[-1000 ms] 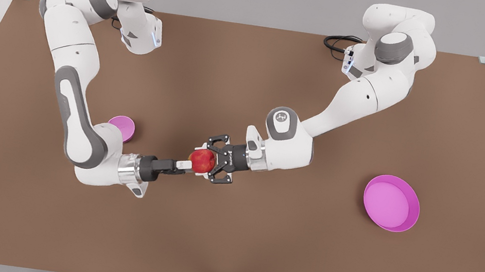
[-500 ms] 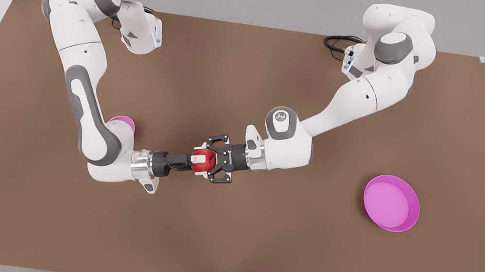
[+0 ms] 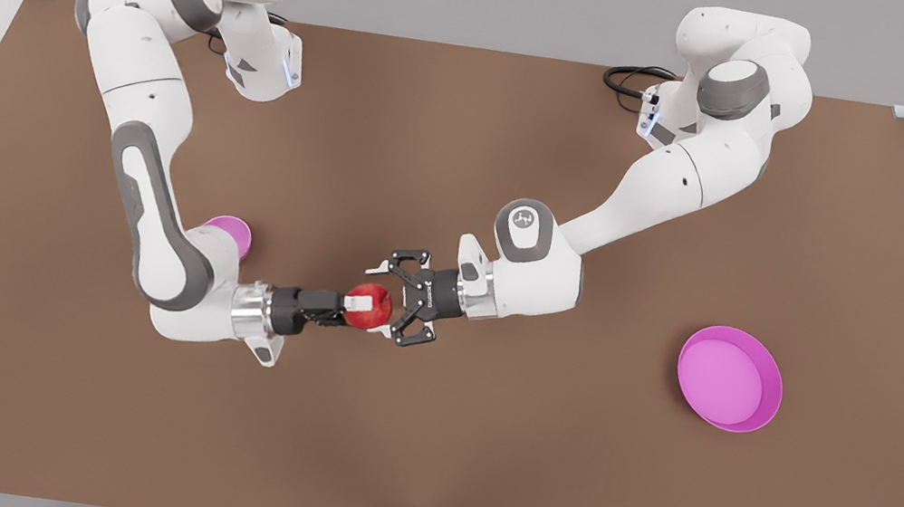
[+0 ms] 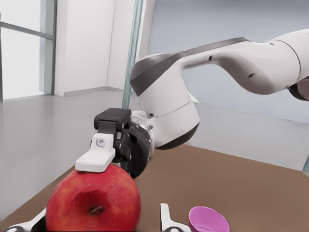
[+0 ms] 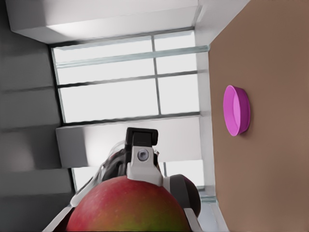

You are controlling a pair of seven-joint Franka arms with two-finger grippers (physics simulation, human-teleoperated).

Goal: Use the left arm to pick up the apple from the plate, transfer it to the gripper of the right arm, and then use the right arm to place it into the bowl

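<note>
The bowl (image 3: 233, 233) sits half hidden behind the right arm (image 3: 160, 241) — the apple (image 5: 128, 208) is cut off.

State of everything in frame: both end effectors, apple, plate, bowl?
Left end effector: open, claw spread just beside the apple.
Right end effector: shut on the apple.
Apple: held above the table, mid-handover.
Plate: empty, flat on the table at the front view's right.
Bowl: upright on the table, partly hidden behind the right arm, no apple in it.
</note>
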